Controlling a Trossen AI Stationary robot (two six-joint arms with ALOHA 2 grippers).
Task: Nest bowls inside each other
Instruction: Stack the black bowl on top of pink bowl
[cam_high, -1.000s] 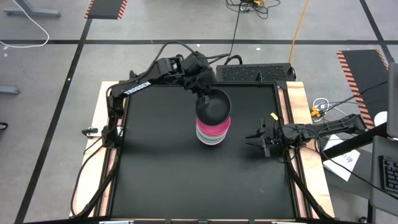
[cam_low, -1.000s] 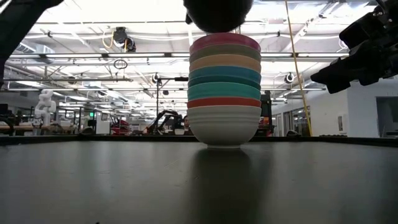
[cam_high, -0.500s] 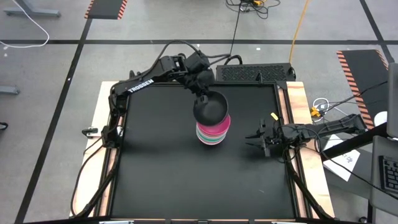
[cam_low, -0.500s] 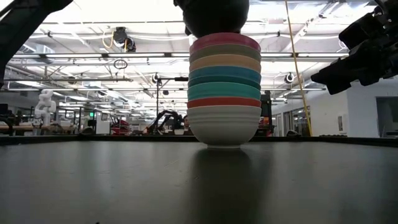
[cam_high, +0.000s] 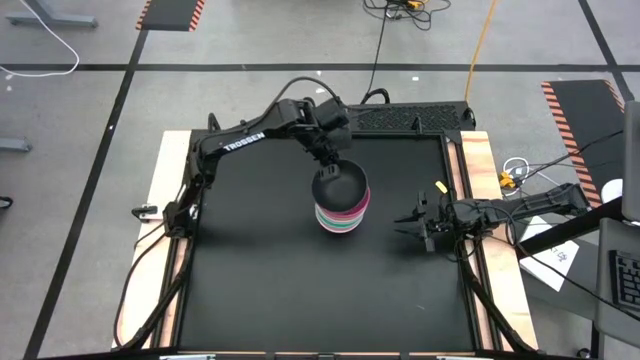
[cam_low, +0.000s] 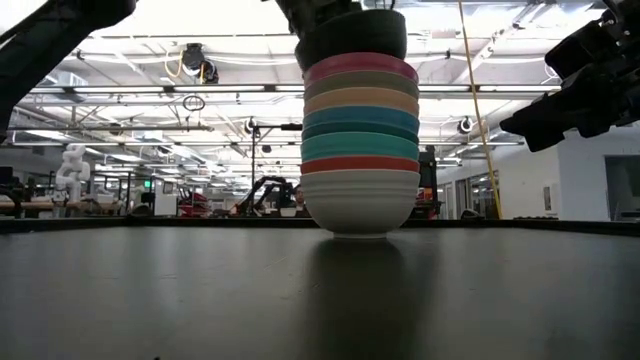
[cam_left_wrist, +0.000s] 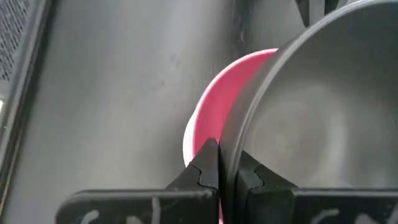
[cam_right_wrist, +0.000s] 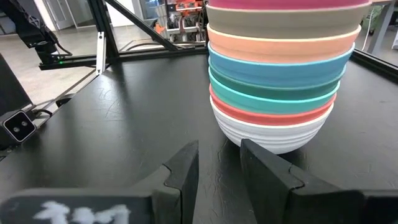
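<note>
Black plastic sits pinched between my left gripper's (cam_left_wrist: 225, 167) closed fingers — I hold the black bowl (cam_high: 339, 186) by its rim, right over the stack (cam_low: 360, 150) near the table's (cam_high: 300, 300) middle. In the wrist view the magenta bowl (cam_left_wrist: 221, 106) peeks out on one side only, so I judge my bowl is off-centre. Letting go like this could leave it cocked on the magenta rim instead of seated. Pressing down off-centre could shove the tall stack sideways on its white bowl (cam_right_wrist: 273, 130), or tip it. A rim pinch may also twist as I lower — the bowl could swing. My right gripper (cam_high: 415, 227) waits partly open near the table's right edge, empty
</note>
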